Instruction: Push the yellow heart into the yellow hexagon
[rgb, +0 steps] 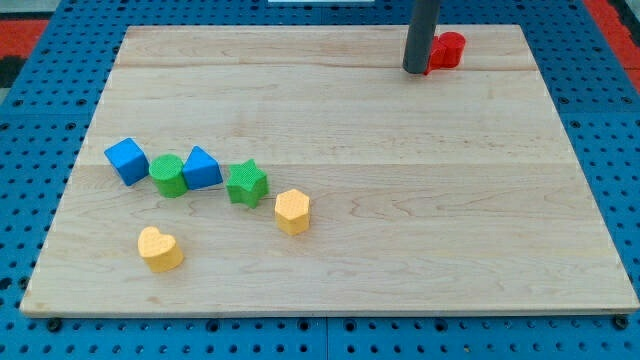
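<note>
The yellow heart (159, 248) lies near the board's bottom left. The yellow hexagon (292, 211) lies to its right and a little higher, apart from it. My tip (416, 70) is at the view's top, right of centre, far from both yellow blocks and just left of a red block (446, 50), partly hidden behind the rod.
A blue cube (127, 160), a green cylinder (168, 176), a blue block (201, 167) and a green star (246, 184) form a row above the yellow blocks. The wooden board (400, 220) lies on a blue pegboard surface.
</note>
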